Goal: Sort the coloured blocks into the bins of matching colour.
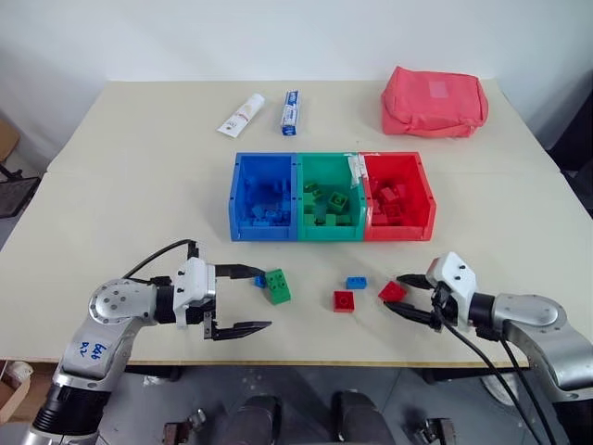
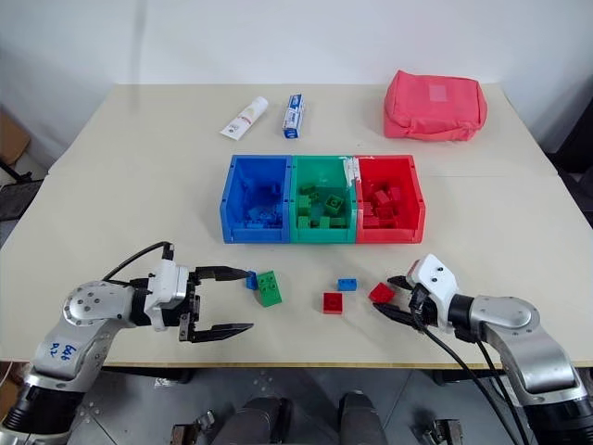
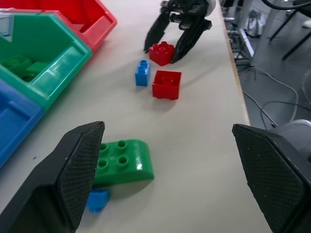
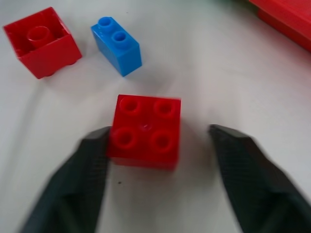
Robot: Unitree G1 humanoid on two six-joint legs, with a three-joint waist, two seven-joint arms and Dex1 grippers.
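Observation:
Blue (image 1: 264, 232), green (image 1: 329, 233) and red (image 1: 398, 232) bins stand joined in a row mid-table, each holding several blocks. In front of them lie a green block (image 1: 277, 286) with a small blue block (image 1: 259, 280) against it, another blue block (image 1: 356, 283), and two red blocks (image 1: 344, 300) (image 4: 146, 131). My right gripper (image 1: 396, 293) straddles the rightmost red block, open: one finger (image 4: 92, 160) touches its side and the other stands off with a gap. Just left of the green block, my left gripper (image 1: 264, 298) is wide open and empty.
At the back of the table lie a pink-red pouch (image 1: 434, 100), a white tube (image 1: 241, 114) and a blue-and-white tube (image 1: 290, 112). The table's front edge (image 1: 306, 363) runs just in front of both grippers.

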